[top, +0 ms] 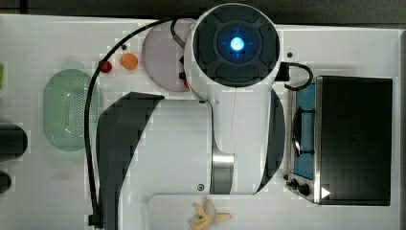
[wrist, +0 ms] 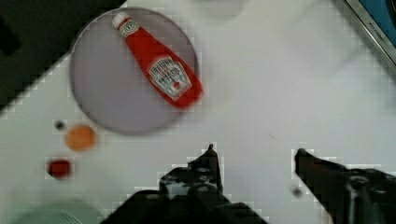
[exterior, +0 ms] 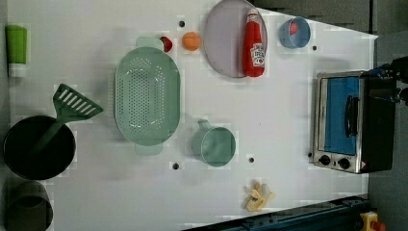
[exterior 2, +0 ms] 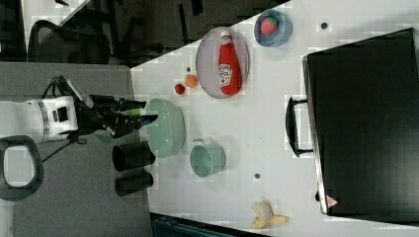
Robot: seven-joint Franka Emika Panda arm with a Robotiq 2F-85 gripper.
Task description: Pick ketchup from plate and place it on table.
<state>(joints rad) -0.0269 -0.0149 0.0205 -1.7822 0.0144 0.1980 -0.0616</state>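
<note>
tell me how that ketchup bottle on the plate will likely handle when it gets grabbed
The ketchup bottle lies on its side on the plate, so it may roll. Its tapered body looks smooth, probably slippery near the neck. The open gripper would likely hold best across the wider labelled part.

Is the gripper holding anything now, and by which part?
Nothing. The gripper has its jaws open and empty; the ketchup bottle lies untouched on the plate.
</note>
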